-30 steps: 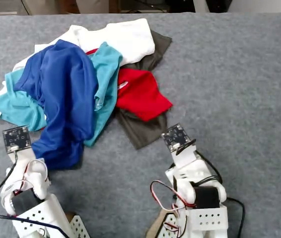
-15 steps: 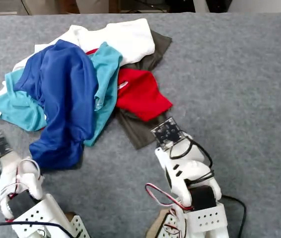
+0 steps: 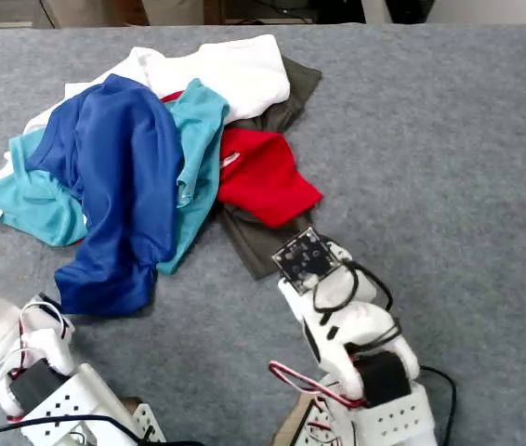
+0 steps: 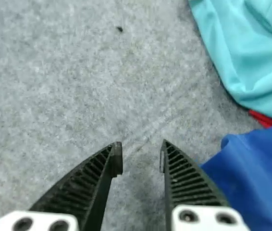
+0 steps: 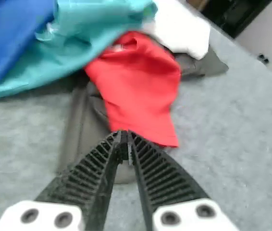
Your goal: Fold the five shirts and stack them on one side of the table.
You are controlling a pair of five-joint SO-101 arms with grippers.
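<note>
Shirts (image 3: 124, 167), five in one heap, white, blue, teal, red, dark grey, left jaws apart, right jaws together

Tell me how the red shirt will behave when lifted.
Probably floppy: the red shirt lies in soft wrinkles, so it should drape. Its far edge is tucked under the teal shirt, so pulling likely drags that along. The dark shirt beneath may shift too.

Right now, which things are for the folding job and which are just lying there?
For the job: blue shirt, teal shirt, red shirt, white shirt, dark shirt, left gripper, right gripper.
Just there: table, dark speck.
</note>
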